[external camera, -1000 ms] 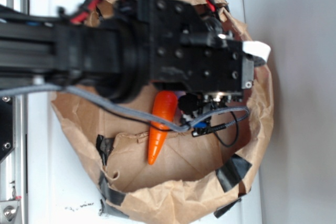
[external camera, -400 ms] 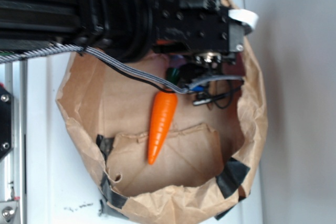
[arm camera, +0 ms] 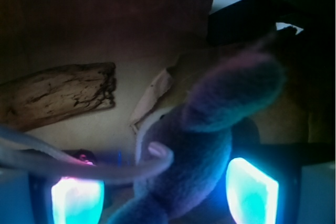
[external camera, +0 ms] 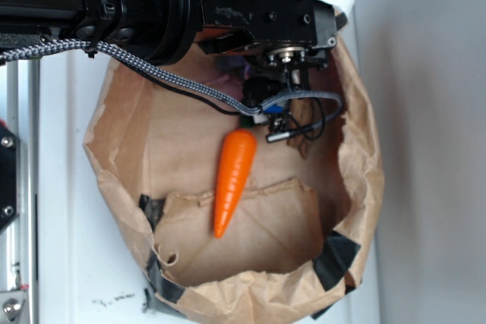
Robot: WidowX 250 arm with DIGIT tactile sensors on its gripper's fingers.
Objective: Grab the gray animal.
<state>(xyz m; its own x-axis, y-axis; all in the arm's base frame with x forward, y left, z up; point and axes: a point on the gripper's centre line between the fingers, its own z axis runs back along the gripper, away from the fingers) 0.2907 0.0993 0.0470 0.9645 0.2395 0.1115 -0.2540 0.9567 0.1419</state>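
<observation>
A brown paper bag [external camera: 357, 187] on the white desk [external camera: 57, 210] holds one carrot [external camera: 231, 180]. The open pincer [arm camera: 163, 192] straddles one mouse [arm camera: 210, 140].

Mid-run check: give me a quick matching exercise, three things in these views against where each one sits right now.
Things:
1. orange plastic carrot
2. fuzzy gray plush animal
3. black tape patches

Places:
A. between the glowing pincer fingers, wrist view
B. on the rim of the crumpled brown paper bag
C. lying on the bag's floor, clear of the pincer

Pairs: 1-C, 2-A, 3-B
</observation>
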